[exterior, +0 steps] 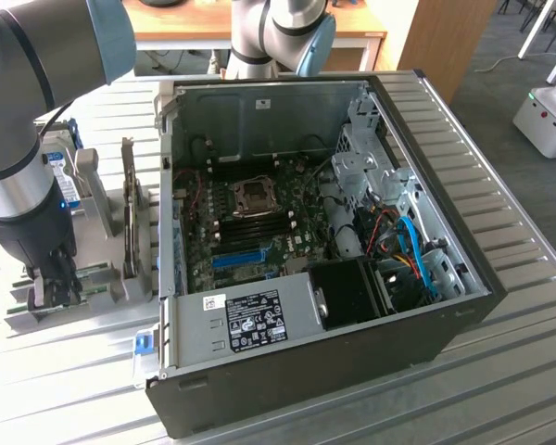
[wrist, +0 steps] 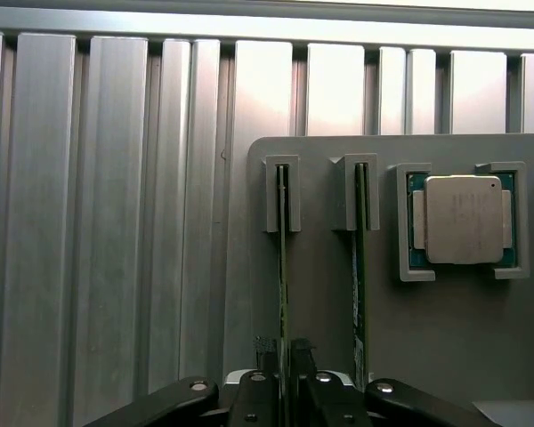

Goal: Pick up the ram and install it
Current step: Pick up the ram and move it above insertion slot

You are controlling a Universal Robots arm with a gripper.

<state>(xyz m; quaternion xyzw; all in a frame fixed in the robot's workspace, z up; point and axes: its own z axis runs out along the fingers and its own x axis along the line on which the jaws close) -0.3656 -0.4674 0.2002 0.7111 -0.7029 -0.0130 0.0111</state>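
A: Ram count?
B: Two, both on edge in slots of the grey holder [wrist: 329,329], side by side but apart. Taking the ram [wrist: 283,267] farther from the processor as the one in play, with the second stick [wrist: 360,267] between it and the processor.
A: And the tool [wrist: 285,384]?
B: Set astride that ram's near end, a jaw close on either side. Gripping or merely close, cannot tell.
A: Anything else on the holder?
B: One processor [wrist: 463,220], flat in its own pocket. Going by the exterior view, also one dark card [exterior: 130,213] upright on edge, and one drive with a blue-white label [exterior: 63,181], partly hidden behind the arm [exterior: 18,120].
A: And around all that?
B: Ribbed metal counter [wrist: 116,222] underneath. One open computer case [exterior: 287,385] just beside the holder, toward the exterior view's right, with one motherboard [exterior: 259,222] exposed inside and one long blue slot [exterior: 241,258] on it. Case wall between holder and board
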